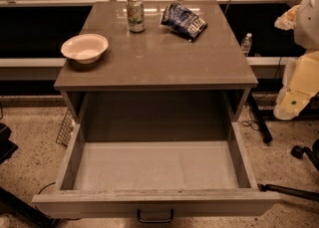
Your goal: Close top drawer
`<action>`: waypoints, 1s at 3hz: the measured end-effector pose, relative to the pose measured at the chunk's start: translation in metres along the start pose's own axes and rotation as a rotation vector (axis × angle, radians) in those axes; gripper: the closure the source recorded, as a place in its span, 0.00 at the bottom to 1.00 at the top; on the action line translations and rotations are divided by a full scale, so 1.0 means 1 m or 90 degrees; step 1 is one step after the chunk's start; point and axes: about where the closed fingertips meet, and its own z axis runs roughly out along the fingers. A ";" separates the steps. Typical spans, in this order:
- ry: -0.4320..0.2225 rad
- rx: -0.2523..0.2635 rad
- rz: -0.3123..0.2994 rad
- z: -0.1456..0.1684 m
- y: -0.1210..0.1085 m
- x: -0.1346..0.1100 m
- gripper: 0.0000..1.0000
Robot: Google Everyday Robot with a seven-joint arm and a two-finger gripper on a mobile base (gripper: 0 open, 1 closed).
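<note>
The top drawer is pulled far out of the grey-brown cabinet toward me. Its pale grey inside holds nothing. Its flat front runs along the bottom of the view, with a small dark handle at its centre. My gripper hangs at the right edge of the view on the cream-white arm, level with the cabinet top. It is to the right of the drawer and apart from it.
On the cabinet top stand a white bowl, a drink can and a dark snack bag. A water bottle stands behind at the right. Dark chair legs and a castor are on the floor at the right.
</note>
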 end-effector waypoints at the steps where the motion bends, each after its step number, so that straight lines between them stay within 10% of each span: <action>1: 0.000 0.000 0.000 0.000 0.000 0.000 0.00; 3: -0.048 0.020 0.053 0.019 0.015 0.016 0.00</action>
